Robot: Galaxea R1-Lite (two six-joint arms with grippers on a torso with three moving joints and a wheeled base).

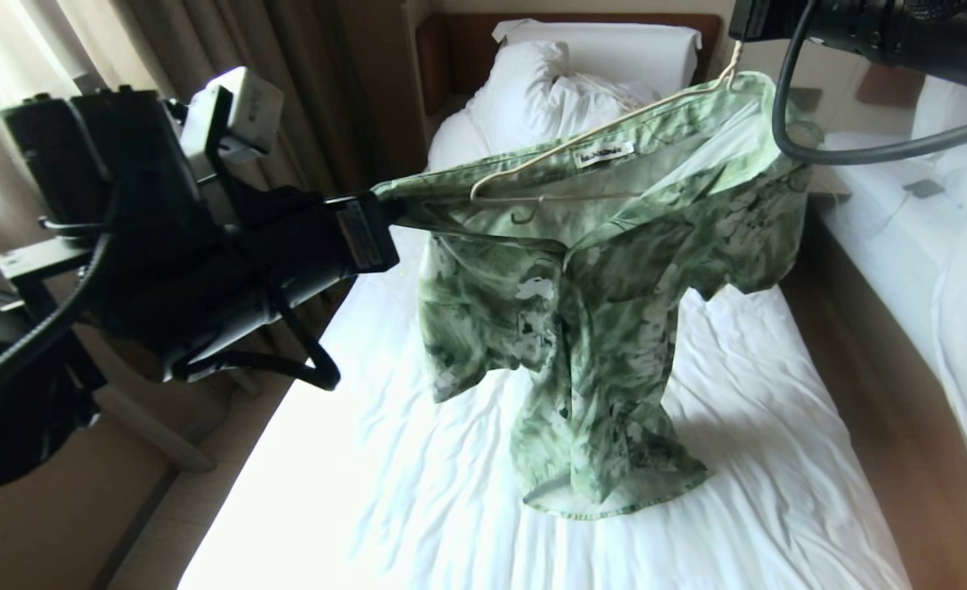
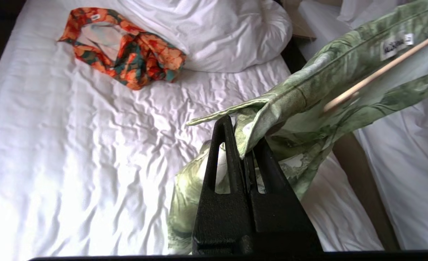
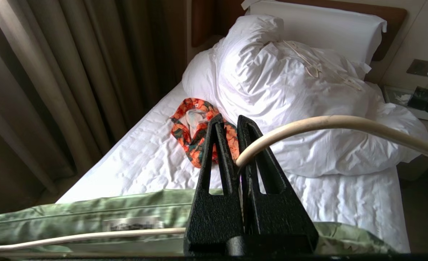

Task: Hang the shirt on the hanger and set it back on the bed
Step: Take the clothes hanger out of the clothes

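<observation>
Left gripper (image 2: 245, 145) pinches the mottled shirt (image 1: 598, 270) collar (right gripper (image 3: 232, 145) clamps the wire hanger (image 3: 326, 125)).

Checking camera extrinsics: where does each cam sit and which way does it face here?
Head: on the robot's head, looking down the bed toward the headboard; both arms show, shirt hanging between them.
Left wrist: behind the left gripper, shut on the shirt's collar, facing the pillow end.
Right wrist: behind the right gripper, shut on the hanger, facing the headboard.
Shared: both wrist views show the orange garment.
</observation>
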